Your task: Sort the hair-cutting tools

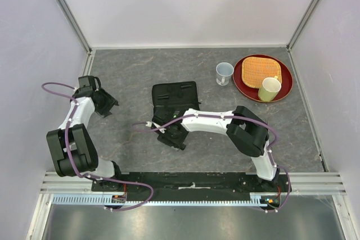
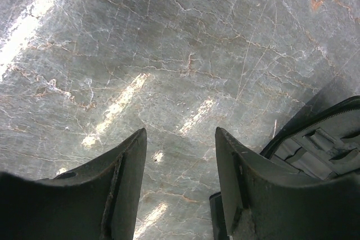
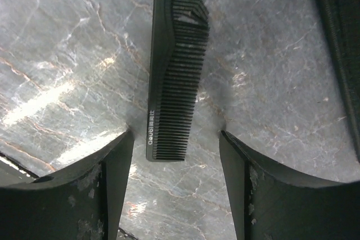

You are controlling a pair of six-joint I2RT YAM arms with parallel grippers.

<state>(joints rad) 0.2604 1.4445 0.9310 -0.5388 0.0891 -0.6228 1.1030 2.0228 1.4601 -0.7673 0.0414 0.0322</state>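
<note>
Worktop (image 1: 129,66) of grey veined stone, pale walls (image 1: 185,4) on three sides. One black comb (image 3: 174,82) lies flat between the right jaws, spread clear of it; left jaws gape empty. One open case (image 1: 174,95), two cups (image 1: 224,73) (image 1: 269,89), one red plate (image 1: 288,80).

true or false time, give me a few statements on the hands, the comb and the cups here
1. The right hand is open, with the black comb lying between its fingers. True.
2. The left hand grips scissors. False: it is open with nothing between its fingers.
3. The yellow cup stands on the red plate. True.
4. The black case sits on the red plate. False: it lies on the table, beside the right hand.
</note>
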